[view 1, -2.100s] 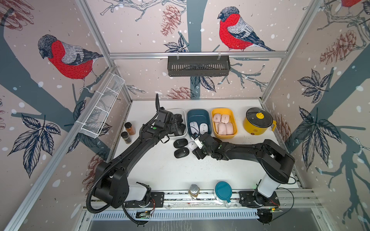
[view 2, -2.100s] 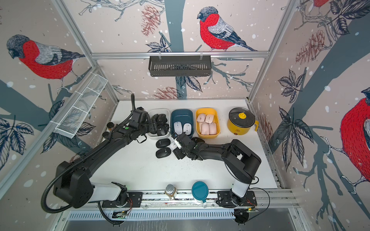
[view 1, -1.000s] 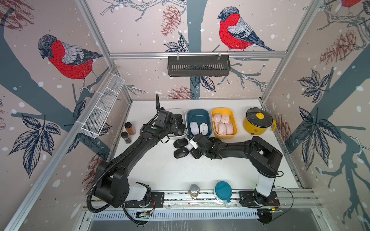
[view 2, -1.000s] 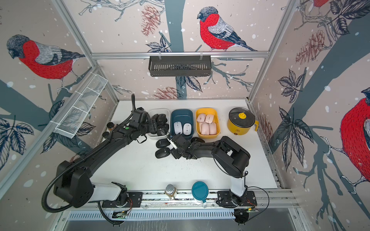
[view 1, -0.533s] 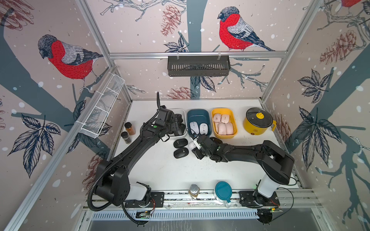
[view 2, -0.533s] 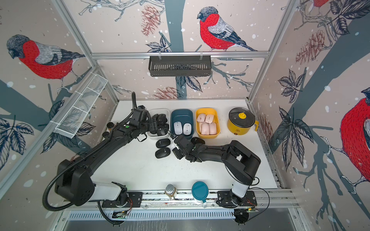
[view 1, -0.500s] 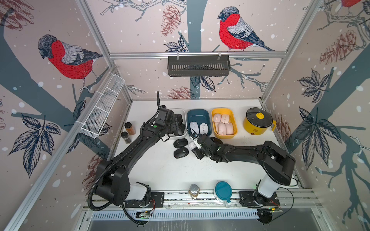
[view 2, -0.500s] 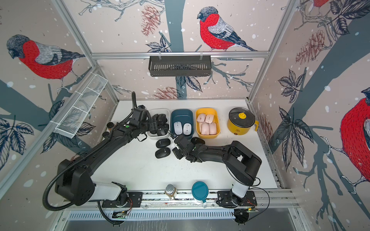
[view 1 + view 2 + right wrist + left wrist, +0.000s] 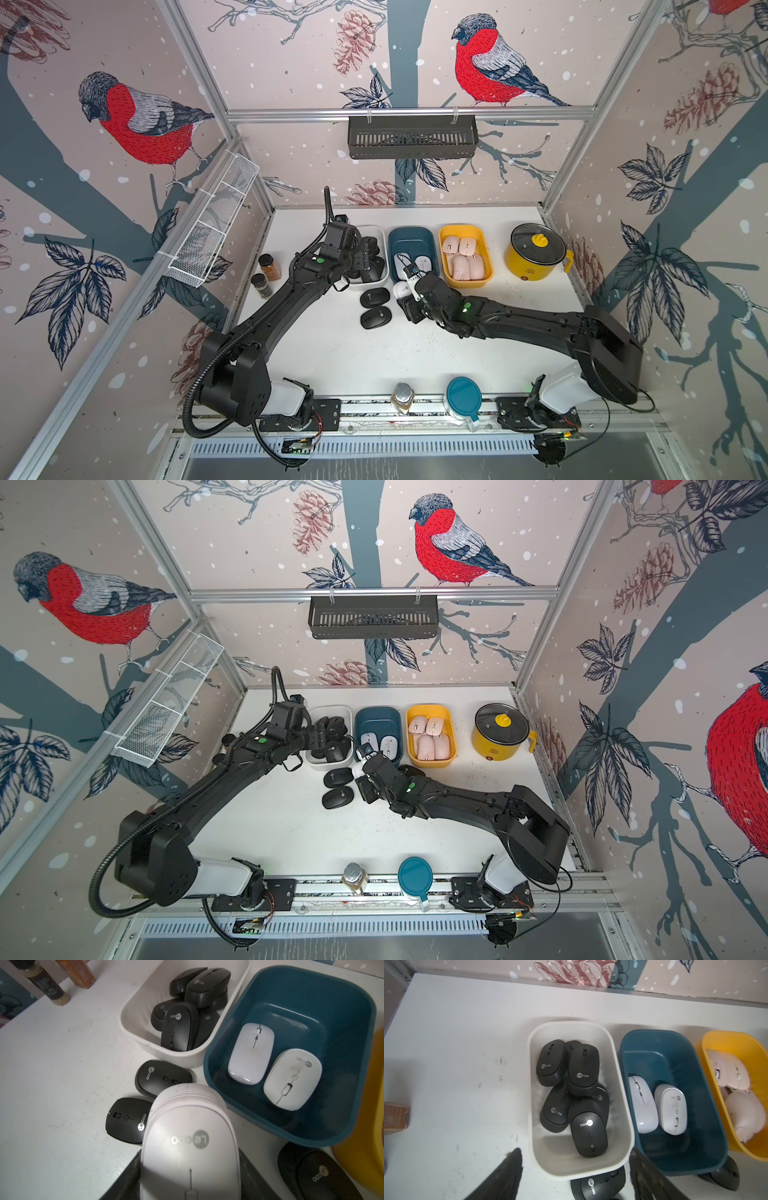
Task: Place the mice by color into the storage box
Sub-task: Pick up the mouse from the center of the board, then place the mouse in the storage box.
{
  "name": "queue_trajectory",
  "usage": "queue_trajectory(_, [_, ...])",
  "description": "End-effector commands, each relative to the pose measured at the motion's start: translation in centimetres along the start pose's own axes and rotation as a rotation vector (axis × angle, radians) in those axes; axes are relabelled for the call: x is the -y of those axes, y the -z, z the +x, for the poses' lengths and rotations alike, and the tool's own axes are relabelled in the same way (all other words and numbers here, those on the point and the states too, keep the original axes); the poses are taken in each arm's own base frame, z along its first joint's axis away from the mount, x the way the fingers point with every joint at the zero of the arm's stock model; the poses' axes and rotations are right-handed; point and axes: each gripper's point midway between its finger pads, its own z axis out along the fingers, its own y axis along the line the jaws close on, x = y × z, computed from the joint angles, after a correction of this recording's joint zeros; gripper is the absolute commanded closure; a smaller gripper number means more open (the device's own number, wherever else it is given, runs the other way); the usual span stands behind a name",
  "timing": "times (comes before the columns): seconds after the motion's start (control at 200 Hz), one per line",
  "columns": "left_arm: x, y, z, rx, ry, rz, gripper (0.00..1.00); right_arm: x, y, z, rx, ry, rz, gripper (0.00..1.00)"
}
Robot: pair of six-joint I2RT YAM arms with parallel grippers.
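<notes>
My right gripper is shut on a white mouse, held low over the table just in front of the teal bin. That bin holds two white mice. My left gripper hangs open over the near end of the white bin, which holds several black mice. Pale pink mice fill the yellow bin. Two black mice lie on the table in front of the white bin. A third black mouse lies by the yellow bin.
A yellow pot stands at the back right. Two spice jars are at the left edge. A round teal lid and a small jar sit on the front rail. A wire basket hangs on the left wall.
My right gripper has closed on the white mouse and its elbow has swung to the right. The left arm has hardly moved.
</notes>
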Motion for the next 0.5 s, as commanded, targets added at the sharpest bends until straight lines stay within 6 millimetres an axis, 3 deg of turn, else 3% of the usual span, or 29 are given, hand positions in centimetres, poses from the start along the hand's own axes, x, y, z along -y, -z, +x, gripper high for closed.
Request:
queue_trajectory(0.0, [0.6,0.4,-1.4,0.029,-0.069,0.023,0.2,1.1,0.8,-1.2,0.017,-0.062,0.057,0.5])
queue_trajectory(0.215, [0.2,0.7,-0.8,0.063,-0.064,0.021,0.2,2.9,1.1,-3.0,0.041,-0.127,0.086,0.51])
queue_trajectory(0.495, [0.0,1.1,-0.8,0.07,-0.058,0.018,0.2,7.6,0.2,-4.4,0.04,-0.207,0.162,0.51])
